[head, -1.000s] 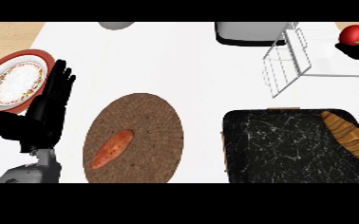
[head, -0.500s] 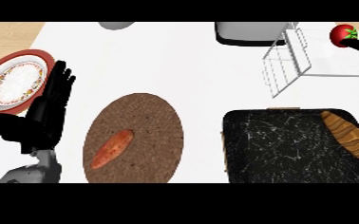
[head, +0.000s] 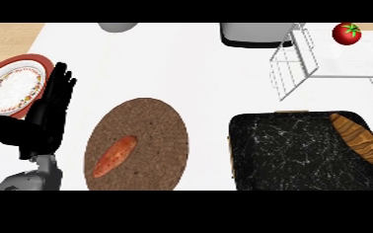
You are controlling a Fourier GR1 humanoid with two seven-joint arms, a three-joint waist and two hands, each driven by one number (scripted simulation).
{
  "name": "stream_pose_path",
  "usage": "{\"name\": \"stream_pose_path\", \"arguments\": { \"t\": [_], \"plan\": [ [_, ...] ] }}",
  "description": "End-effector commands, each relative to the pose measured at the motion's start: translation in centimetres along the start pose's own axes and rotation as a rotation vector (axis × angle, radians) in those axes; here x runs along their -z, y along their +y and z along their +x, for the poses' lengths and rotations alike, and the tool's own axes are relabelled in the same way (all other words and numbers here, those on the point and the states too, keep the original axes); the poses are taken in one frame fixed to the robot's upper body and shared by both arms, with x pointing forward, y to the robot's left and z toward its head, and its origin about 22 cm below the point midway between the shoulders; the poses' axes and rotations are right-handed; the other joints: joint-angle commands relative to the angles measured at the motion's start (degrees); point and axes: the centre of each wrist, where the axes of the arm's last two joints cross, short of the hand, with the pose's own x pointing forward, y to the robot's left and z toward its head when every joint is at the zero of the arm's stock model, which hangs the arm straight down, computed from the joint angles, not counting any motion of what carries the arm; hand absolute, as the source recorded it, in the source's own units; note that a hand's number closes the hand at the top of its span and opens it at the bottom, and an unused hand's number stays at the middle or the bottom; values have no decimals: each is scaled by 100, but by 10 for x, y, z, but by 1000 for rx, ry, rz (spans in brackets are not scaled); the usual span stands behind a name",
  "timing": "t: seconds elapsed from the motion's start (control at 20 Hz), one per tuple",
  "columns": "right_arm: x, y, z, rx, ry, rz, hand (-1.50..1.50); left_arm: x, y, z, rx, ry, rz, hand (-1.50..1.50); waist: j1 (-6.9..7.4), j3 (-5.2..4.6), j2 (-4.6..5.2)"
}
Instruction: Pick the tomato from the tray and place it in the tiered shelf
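The red tomato (head: 347,33) with a green stem shows at the far right top, over the upper level of the white wire tiered shelf (head: 295,64). No hand is seen on it. The black marble tray (head: 291,153) lies at the lower right, with a brown bread piece (head: 354,132) in its right corner. My left hand (head: 48,109) rests open at the left edge, fingers up, beside a plate. My right hand does not show.
A red-rimmed plate (head: 22,81) sits at the far left. A round brown mat (head: 149,128) holds an orange oblong vegetable (head: 115,155). At the back stand a grey bowl (head: 117,27) and a grey container (head: 255,34).
The tomato has shifted a little left and up along the right edge, over the shelf. The left hand has stayed still.
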Motion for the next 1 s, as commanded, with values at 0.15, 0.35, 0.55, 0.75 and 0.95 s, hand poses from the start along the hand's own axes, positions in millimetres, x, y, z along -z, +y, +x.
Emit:
{"name": "stream_pose_path", "arguments": {
  "t": [0.15,0.35,0.55,0.75,0.95],
  "plan": [
    [-5,-89,0,29,112,-118,-150,3,-1,-8,7,5,17,0,-34,1,5],
    [-27,-150,-17,19,132,-90,-150,-3,18,0,6,13,20,0,-55,3,-13],
    [-46,-196,-24,51,115,-85,-150,-6,-10,-4,-13,-5,-2,0,-32,10,8],
    [-57,-209,-35,62,112,-67,-150,-5,-3,6,-5,-1,-5,0,38,15,18],
    [-68,-222,-43,76,89,-60,-150,-9,-8,-5,-18,-10,-9,0,46,17,28]
  ]
}}
